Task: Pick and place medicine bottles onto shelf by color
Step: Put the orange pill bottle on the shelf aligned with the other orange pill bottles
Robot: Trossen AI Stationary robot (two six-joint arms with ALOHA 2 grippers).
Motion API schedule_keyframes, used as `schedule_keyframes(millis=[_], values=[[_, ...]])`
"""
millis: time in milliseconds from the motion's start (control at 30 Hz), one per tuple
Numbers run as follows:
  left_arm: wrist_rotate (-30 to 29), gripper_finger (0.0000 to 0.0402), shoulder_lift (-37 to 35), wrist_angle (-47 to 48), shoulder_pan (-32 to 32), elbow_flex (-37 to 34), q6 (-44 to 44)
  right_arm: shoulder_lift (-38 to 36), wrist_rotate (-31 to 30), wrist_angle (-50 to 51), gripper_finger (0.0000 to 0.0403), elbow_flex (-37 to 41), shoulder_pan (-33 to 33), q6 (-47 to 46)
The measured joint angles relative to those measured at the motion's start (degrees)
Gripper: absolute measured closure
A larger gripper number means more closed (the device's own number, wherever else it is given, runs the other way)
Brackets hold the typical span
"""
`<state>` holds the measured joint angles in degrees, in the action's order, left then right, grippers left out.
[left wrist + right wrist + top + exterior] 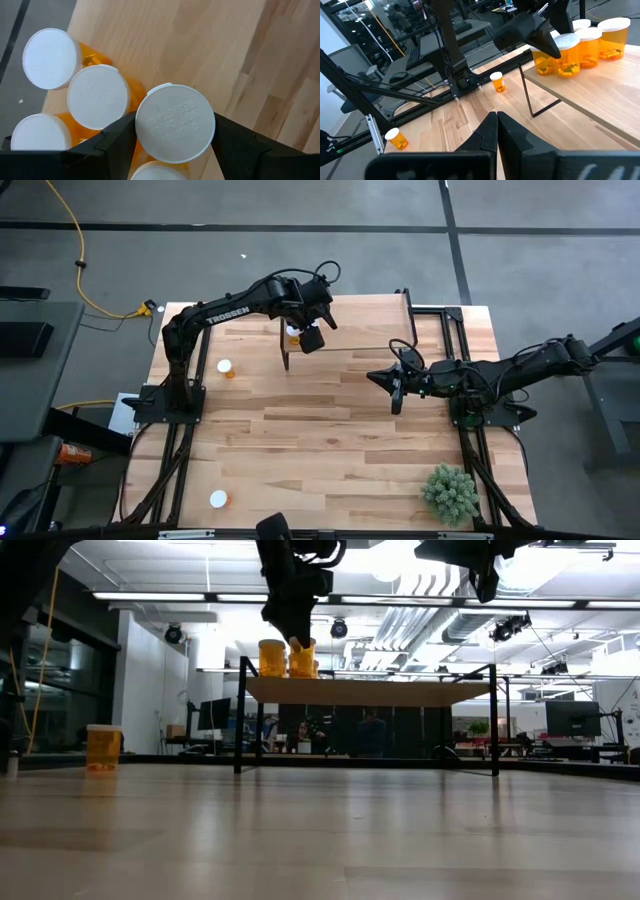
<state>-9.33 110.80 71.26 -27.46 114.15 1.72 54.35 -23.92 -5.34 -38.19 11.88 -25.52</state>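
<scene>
The shelf (380, 330) stands at the table's far middle. Several orange medicine bottles with white caps (97, 95) stand bunched on its left end (272, 658). My left gripper (298, 332) is above that end, pointing down, holding one more bottle (175, 122). Two bottles stand on the table, one at the left (225, 368) and one near the front edge (218, 500). My right gripper (383, 378) is shut and empty, right of the table's middle, just in front of the shelf. My left gripper pinches the bottle's white cap (145, 125) between its two fingers (117, 137), one on each side of the rim. The fingers come from above, pointing down. The bottle is upright, and in the low view its base (303, 672) looks level with its neighbours on the shelf board.
A green bushy plant (450, 492) stands at the table's near right corner. The shelf's thin black legs (239, 720) stand on the table. The rest of the shelf board (600, 85) to the right of the bottles is bare.
</scene>
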Motion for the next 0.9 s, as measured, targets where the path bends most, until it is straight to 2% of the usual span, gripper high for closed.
schedule_keyframes(millis=[567, 900], values=[[-0.1, 0.0173, 0.0, -0.2, 0.0, 0.0, -0.1, 0.0, 0.0, 0.0, 0.0402, 0.0, 0.0, 0.0], [-0.2, 0.0119, 0.0, -0.4, 0.1, -2.7, -0.6, 0.0, 0.0, 0.0, 0.0402, 0.0, 0.0, 0.0]])
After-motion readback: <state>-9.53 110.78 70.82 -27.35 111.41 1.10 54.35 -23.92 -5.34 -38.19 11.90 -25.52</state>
